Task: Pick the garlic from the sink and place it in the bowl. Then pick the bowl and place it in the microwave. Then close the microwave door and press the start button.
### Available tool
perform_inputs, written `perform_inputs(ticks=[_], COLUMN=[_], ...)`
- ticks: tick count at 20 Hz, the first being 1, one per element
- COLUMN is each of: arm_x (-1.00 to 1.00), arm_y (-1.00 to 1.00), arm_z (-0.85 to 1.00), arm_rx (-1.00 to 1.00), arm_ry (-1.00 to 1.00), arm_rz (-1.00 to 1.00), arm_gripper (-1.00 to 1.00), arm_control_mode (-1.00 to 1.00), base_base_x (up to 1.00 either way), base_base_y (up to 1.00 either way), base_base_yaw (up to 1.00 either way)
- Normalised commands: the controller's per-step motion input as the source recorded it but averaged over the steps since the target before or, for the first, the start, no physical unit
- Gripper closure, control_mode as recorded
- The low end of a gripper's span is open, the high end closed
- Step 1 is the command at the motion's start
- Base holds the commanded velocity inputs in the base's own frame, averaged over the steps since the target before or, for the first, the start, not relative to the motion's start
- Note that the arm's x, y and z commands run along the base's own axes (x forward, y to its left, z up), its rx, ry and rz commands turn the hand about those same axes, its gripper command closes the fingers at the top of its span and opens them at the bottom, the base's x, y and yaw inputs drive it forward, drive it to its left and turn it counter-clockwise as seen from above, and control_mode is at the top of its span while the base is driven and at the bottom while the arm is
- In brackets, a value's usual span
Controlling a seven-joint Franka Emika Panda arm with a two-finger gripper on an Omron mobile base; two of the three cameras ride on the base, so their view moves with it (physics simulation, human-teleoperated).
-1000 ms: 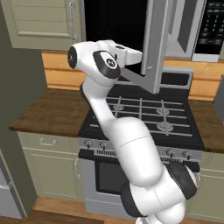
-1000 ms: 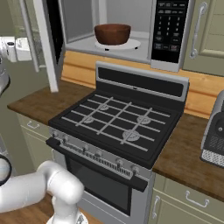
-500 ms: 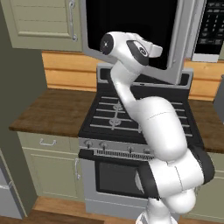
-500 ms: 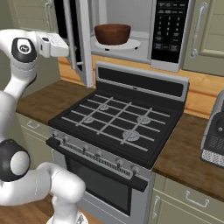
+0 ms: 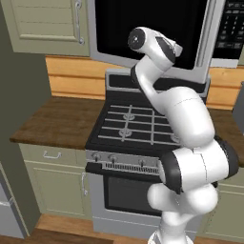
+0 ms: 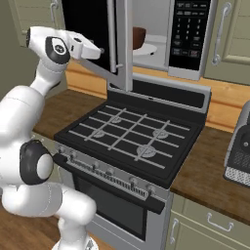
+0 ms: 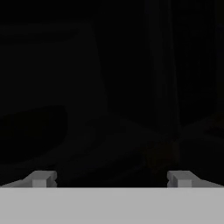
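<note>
Our claw point(image 7: 109, 178), fingers spread apart, presses flat against the microwave door point(image 6: 93, 29)'s dark window; we judge the bowl point(image 6: 138, 37) sits inside the microwave point(image 6: 190, 36), behind the nearly-shut door.

**Counter, stove and microwave shelf**

A dark wooden counter point(image 6: 210, 171) ran along the cabinets, split by a black gas stove point(image 6: 132, 141). A dark appliance point(image 6: 239, 146) stood on the counter's right stretch. Above, inside the microwave point(image 6: 166, 39), the bowl point(image 6: 138, 37) sat on the white turntable point(image 6: 146, 49).
</note>
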Motion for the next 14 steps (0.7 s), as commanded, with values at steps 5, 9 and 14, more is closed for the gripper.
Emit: perform_inputs(ticks=[5,9,14], arm_x=[0.42,0.42,0.46], arm_y=[-0.52,-0.48,-0.45], arm_z=[-0.09,-0.06,-0.04], arm_rx=[0.02,0.05,0.04], arm_ry=[-0.02,-0.03,-0.01], arm_rz=[0.04,0.10,0.09], arm_gripper=[-1.00,-1.00,-1.00], arm_control_mode=[-1.00,-1.00,-1.00], base_base_x=[0.00,0.00,0.00], base_base_y=[0.00,0.00,0.00], base_base_yaw=[0.00,0.00,0.00])
